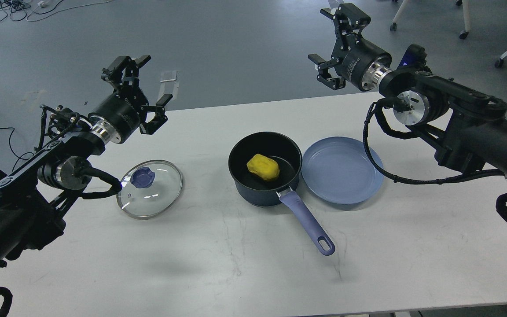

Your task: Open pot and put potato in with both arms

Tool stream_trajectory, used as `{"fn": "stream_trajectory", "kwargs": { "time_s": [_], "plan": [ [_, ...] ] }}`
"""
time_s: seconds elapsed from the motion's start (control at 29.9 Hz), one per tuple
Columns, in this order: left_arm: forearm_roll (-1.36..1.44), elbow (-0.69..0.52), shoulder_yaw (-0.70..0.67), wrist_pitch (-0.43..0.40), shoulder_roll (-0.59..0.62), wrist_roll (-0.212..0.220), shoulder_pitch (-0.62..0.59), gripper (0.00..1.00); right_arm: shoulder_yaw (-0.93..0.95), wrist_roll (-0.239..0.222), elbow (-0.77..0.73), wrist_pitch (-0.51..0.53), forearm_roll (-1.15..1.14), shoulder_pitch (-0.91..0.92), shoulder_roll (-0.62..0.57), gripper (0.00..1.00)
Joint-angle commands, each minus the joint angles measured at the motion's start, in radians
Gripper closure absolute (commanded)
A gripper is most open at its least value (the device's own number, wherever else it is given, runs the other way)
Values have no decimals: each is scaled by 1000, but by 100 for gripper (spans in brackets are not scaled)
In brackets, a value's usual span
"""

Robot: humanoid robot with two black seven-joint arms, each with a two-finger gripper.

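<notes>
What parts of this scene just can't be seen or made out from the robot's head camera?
- Potato: its underside is hidden by the pot wall and its own bulk.
- Both arms: their shoulder ends are cut off by the left and right edges.
- Table: the left part of its near edge and the near corners are cut off by the frame.
- Lid: its left rim is hidden behind the left arm's cable.

Potato in the open pot, lid set aside

The dark navy pot [265, 174] stands upright mid-tabletop, its lavender-blue handle [307, 226] pointing toward the near edge and slightly right. The lumpy yellow potato [263, 167] lies on its black inside. The glass lid [150, 188], blue knob up, lies flat, well apart to the pot's left.
</notes>
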Motion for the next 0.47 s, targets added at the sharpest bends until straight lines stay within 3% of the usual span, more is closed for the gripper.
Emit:
{"fn": "stream_trajectory", "kwargs": {
  "time_s": [0.0, 0.43],
  "plan": [
    [0, 2, 2, 11, -30, 1, 4, 1, -5, 3, 3, -1, -2, -8, 1, 0],
    [6, 9, 5, 24, -61, 3, 6, 1, -7, 5, 9, 6, -2, -10, -4, 0]
  ]
}}
